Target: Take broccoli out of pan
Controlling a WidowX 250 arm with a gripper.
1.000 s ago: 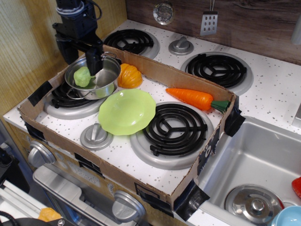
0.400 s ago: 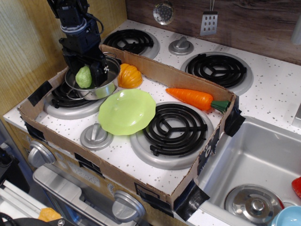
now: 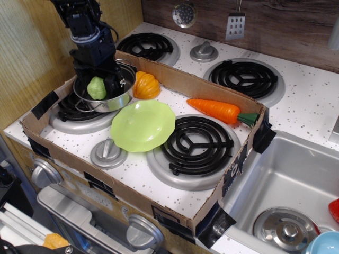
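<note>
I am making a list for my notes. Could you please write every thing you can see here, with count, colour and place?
broccoli: 1, pale green, in pan between the fingers
pan: 1, steel, front-left burner
pumpkin: 1, orange, right of pan
plate: 1, lime green, centre
carrot: 1, orange, right
lid: 1, grey, in sink
cardboard tray: 1, brown, on stove
sink: 1, steel, right
gripper: 1, black, over pan

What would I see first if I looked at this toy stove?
Probably the black gripper reaching down into the shiny pan at the front left, right around the little green broccoli. Next, the bright orange carrot in the middle and the big green plate in front of the pan.
</note>
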